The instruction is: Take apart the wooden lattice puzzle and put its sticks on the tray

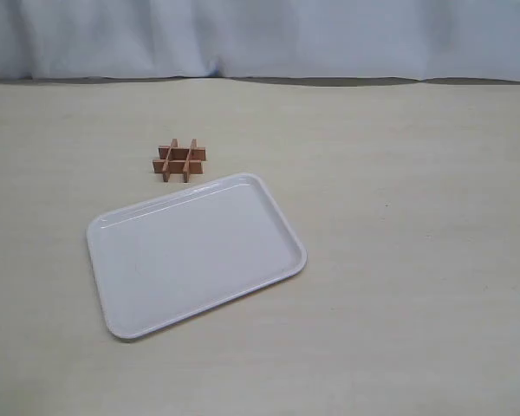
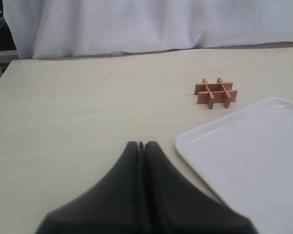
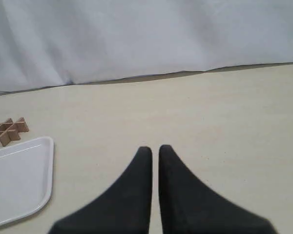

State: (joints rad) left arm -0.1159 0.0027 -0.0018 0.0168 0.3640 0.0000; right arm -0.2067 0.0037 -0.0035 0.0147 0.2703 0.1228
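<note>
Exterior high, angled down, wrist views low, all sharing tray (image 1: 199,251)

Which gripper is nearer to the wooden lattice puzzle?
Left. The left gripper is a short way back from the wooden lattice puzzle, beside the tray; the right gripper is much farther off to the side.

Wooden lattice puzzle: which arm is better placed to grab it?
Probably the left: the wooden lattice puzzle lies left of centre, nearer the left gripper; from the right gripper it lies beyond the tray.
</note>
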